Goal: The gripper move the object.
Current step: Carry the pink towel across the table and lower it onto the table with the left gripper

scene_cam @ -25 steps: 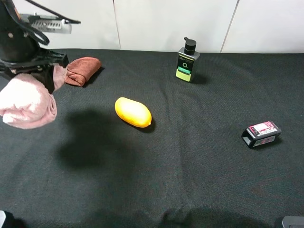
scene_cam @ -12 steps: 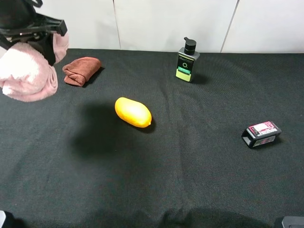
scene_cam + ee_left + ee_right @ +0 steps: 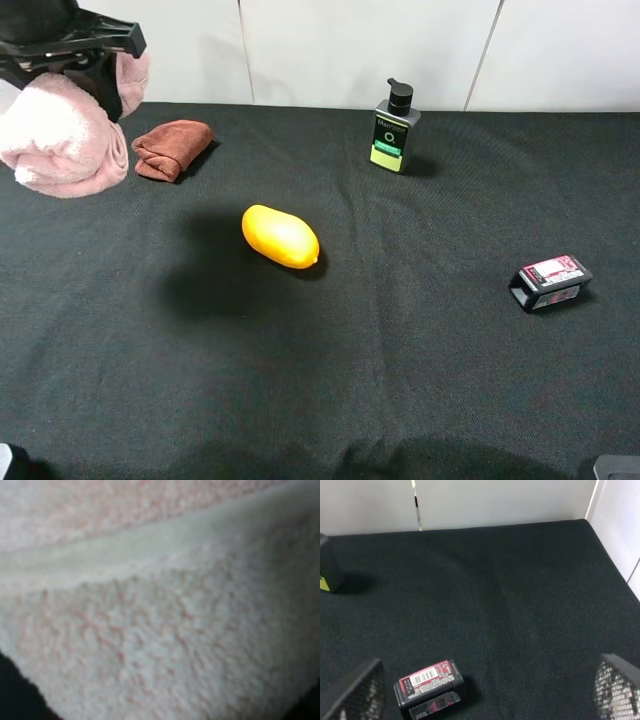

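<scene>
Since a second ago, the object point(image 3: 62, 140) has been lifted higher and carried toward the back-left corner of the table point(image 3: 400, 350); it is now held off the surface, just beside the brown cloth point(image 3: 172, 148). A slip could be caused by the soft, bulky fleece, and the brown cloth could be brushed on lowering. The object is pinched about its middle by the left gripper point(image 3: 88, 72), fingers closed into the pile. The right gripper point(image 3: 485, 697) is spread wide, nothing held.
</scene>
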### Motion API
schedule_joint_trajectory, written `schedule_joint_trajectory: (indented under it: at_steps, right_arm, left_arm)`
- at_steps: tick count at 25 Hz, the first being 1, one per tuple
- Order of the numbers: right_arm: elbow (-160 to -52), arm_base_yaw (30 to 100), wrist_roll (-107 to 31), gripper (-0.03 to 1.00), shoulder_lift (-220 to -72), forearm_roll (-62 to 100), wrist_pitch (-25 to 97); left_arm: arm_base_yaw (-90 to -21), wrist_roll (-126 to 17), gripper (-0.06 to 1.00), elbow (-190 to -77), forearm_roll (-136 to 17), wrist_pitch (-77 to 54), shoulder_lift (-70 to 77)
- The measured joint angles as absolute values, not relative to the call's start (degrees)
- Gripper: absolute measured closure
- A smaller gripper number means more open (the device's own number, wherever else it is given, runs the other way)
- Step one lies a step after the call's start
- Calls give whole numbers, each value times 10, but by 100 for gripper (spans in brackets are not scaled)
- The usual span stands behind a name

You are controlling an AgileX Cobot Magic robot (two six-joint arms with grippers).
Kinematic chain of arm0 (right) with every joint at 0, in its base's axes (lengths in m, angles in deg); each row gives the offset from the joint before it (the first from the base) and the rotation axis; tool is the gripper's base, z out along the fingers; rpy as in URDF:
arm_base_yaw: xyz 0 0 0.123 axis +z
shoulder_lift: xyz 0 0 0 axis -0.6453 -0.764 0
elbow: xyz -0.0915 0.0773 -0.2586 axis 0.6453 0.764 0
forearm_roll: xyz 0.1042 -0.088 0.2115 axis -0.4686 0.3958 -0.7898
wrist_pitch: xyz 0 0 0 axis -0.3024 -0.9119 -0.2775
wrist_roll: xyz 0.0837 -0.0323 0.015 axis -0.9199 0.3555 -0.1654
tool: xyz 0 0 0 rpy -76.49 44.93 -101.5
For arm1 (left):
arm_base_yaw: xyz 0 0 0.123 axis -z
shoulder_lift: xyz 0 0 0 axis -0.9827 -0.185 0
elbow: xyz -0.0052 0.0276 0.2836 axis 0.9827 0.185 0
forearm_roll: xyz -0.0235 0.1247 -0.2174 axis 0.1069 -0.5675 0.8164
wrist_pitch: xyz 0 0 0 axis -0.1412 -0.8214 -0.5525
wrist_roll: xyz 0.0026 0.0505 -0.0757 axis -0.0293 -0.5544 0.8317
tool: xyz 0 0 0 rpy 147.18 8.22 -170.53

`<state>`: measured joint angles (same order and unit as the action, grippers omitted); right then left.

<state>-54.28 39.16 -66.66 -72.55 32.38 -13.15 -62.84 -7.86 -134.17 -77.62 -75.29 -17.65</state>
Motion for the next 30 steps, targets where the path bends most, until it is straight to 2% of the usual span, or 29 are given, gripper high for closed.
schedule_joint_trajectory:
  at_steps: [30]
  right_arm:
    - [-543, 392, -667, 34, -725, 324, -131]
  left_arm:
    - [-628, -90, 41, -1581, -759, -753, -403]
